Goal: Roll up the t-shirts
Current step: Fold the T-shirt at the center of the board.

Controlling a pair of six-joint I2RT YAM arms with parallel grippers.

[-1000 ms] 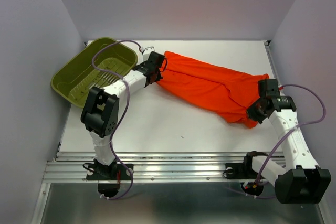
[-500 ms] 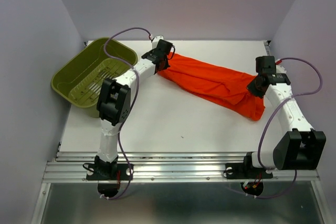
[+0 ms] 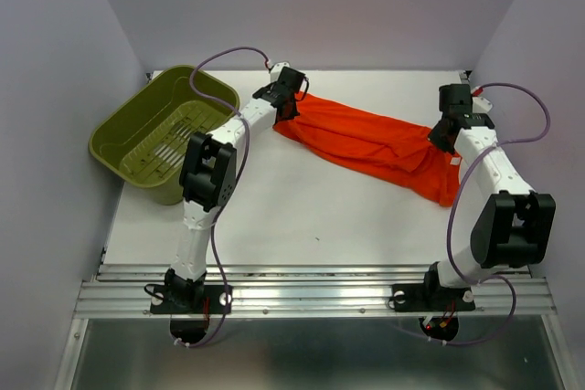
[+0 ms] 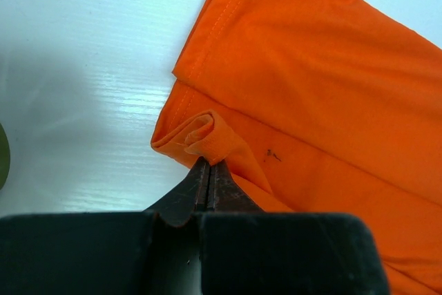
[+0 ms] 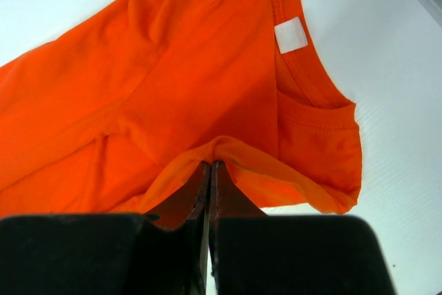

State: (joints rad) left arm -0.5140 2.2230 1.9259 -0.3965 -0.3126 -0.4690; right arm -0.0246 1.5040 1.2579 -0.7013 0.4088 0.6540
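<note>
The green basket (image 3: 137, 131) sits farthest left, at the back corner of the surface (image 3: 302, 216), close to the left wall and hanging partly over the surface's left edge. Its slotted floor is in plain view, and the shirt (image 3: 366, 139) lies wholly outside it. My left arm runs up just beside the basket's right rim, and its purple cable (image 3: 215, 59) arcs over that rim.

My left tool (image 3: 291, 102) is at the back, right of the basket. In the left wrist view, the left tool (image 4: 209, 164) is clenched on a small curled fold at the hem corner of the shirt (image 4: 311, 67), with the cloth bunched at the very tips. A sliver of green shows at that view's left edge.

From there the shirt stretches as one long, creased band, slanting from back left toward the near right and lying on the back half of the surface.

At its right end my right tool (image 3: 441, 134) grips it, close to the right wall. The right wrist view shows the right tool (image 5: 209, 165) clenched on a raised ridge of the shirt (image 5: 138, 81) just below the neckline (image 5: 304, 81). The white label (image 5: 291, 34) lies inside the collar, and a short flap lies past the tips on the surface
</note>
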